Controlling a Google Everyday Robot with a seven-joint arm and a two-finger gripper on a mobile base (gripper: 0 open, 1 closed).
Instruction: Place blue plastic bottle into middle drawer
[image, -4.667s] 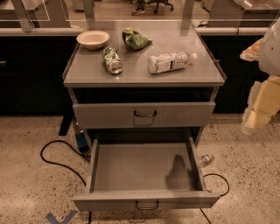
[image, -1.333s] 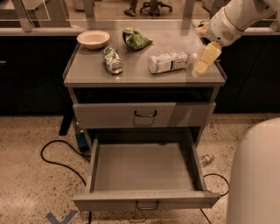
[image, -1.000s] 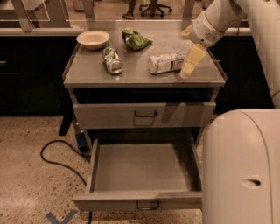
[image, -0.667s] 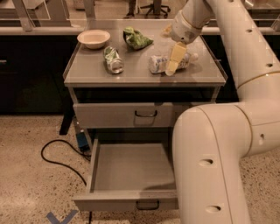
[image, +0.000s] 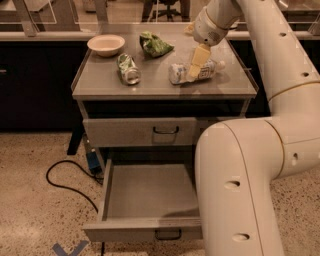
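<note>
gripper (image: 196, 65) down at the blue plastic bottle (image: 177, 74), which lies on its side on the bench (image: 100, 82). contact looks likely; how far open, cannot tell. middle drawer (image: 145, 192) stands pulled out below.

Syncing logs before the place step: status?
Gripper at blue plastic bottle, cabinet top. Bottle on its side. Middle drawer open. Can lies left, apart.
</note>
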